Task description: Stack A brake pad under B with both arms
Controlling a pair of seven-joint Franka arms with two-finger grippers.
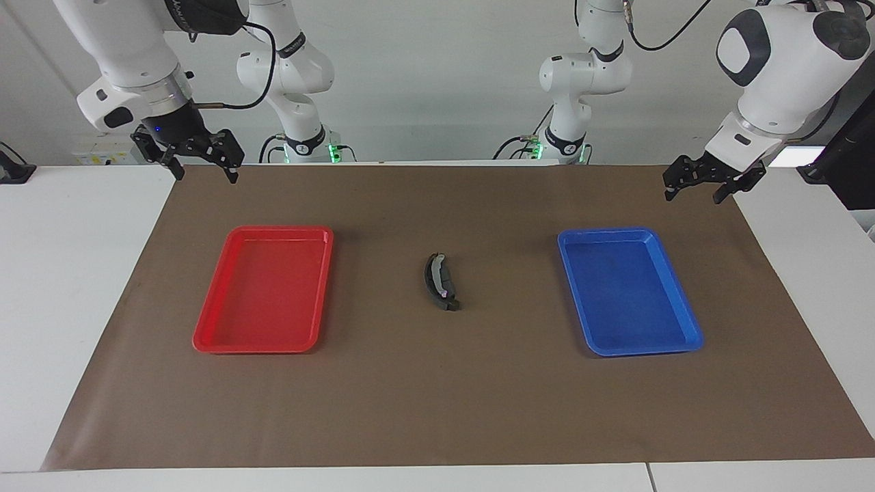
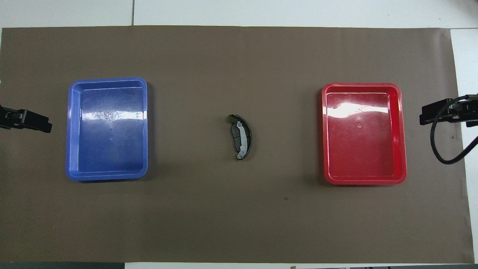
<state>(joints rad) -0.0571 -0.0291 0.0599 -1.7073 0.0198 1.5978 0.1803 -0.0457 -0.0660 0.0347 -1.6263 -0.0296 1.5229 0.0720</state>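
The two pads lie together in the middle of the brown mat, between the trays. The A brake pad is small and dark grey, and its face shows on the side toward the blue tray. B, the long black crescent with a pale silvery band, overlaps it and seems to rest on it. Neither gripper is near the pads. My left gripper hangs open over the middle of the mat's edge at the left arm's end. My right gripper hangs open over the middle of the edge at the right arm's end. Both hold nothing.
A blue tray lies toward the left arm's end and a red tray toward the right arm's end, with nothing in either. A black cable loops down from the right arm.
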